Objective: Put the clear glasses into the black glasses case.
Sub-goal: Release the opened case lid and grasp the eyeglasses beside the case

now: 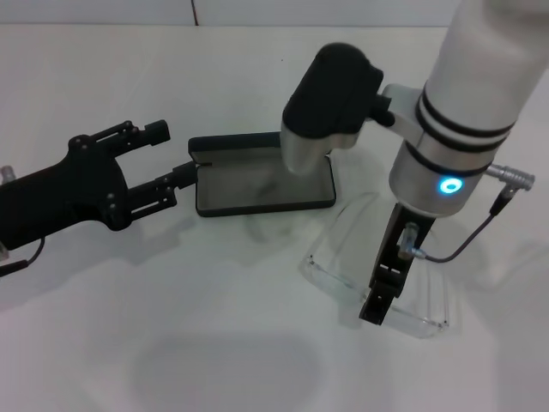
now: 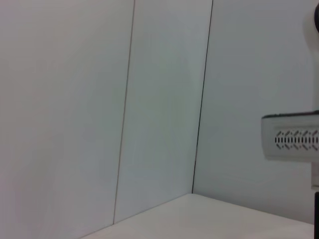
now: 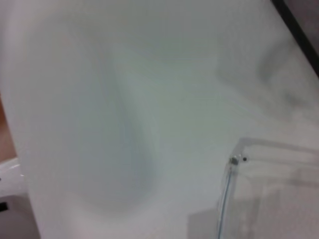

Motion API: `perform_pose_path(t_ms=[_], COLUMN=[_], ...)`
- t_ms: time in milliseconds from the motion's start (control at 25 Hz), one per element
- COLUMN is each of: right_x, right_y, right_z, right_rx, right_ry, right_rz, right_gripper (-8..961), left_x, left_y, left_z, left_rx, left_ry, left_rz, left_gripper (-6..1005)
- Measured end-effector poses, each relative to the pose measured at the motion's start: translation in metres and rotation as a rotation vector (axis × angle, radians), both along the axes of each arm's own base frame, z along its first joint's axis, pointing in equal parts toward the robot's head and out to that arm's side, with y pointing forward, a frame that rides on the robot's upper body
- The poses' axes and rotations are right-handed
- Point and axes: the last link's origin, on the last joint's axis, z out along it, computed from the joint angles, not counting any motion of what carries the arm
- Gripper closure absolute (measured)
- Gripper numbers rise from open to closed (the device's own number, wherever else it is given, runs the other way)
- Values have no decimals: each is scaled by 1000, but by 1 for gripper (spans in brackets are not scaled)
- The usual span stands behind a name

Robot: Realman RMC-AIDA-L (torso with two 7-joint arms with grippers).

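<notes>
The black glasses case lies open on the white table, grey lining up and lid toward the back. My left gripper is at the case's left end, open, with its lower finger well above the case's left edge. The clear glasses rest on the table in front and to the right of the case. My right gripper points down onto them, over the middle of their front. In the right wrist view a hinge and part of the clear glasses show close up. The left wrist view shows neither object.
The right arm's black wrist camera hangs over the case's right end. A cable loops from the right wrist. White wall panels fill the left wrist view. A white table stretches toward the front.
</notes>
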Motion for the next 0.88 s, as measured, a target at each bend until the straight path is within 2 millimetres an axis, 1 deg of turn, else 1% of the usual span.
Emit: perform_pose_path(t_ms=[120,320,680,880], right_x=[4,3,10,12], right_y=[-1,1,0,-5], right_z=[-5,-11,-18,-21], right_rx=[-3,5,-12,-44], right_ry=[-9,19,12,-2], right_rz=[1,9,-17,18], right_gripper=[134,139,148,153], left_x=[0,-1,-1,-1], left_y=[1,2,2,3], left_z=[0,-6,-8,-8], left_rx=[1,-16,-26,-26], left_ry=[2,28,39,39], left_rz=[2,10,8,7], left_gripper=[299,299,300,300])
